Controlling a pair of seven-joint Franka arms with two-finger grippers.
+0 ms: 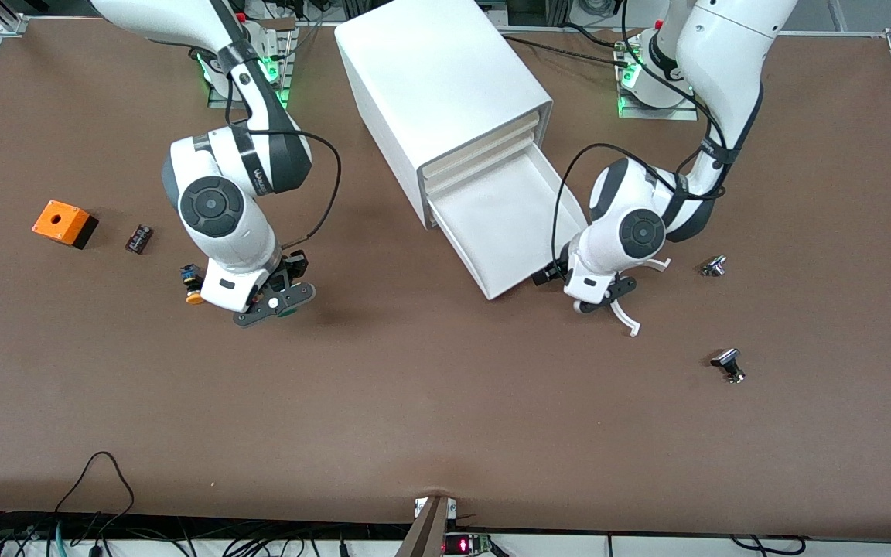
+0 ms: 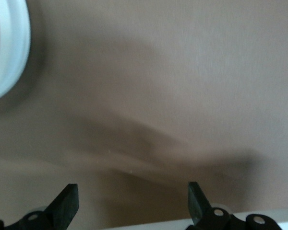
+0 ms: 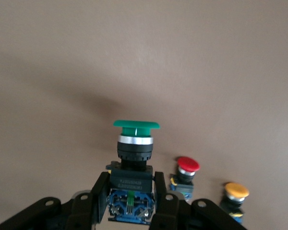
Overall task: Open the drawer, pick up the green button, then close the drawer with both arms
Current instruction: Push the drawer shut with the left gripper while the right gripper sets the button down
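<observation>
- The right gripper (image 1: 279, 298) is hanging over bare table (image 1: 430, 402) toward the right arm's end, its fingers (image 3: 98, 196) clamping the black-and-blue body of the button (image 3: 134, 158), whose green cap is pointing away from the wrist.
- In the right wrist view a red-capped button (image 3: 186, 172) and an orange-capped button (image 3: 235, 194) are standing on the table, at about 3 o'clock from the held one.
- The drawer (image 1: 503, 224) is standing pulled out of the cabinet (image 1: 438, 93), and its tray is looking bare.
- The left gripper (image 1: 635, 298) is hovering over the table at about 4 o'clock from the drawer's front corner, with its jaws spread wide and gripping nothing.
- An orange box (image 1: 64, 223) is sitting near the right arm's end, a small dark part (image 1: 138, 238), possibly a connector, just beside it.
</observation>
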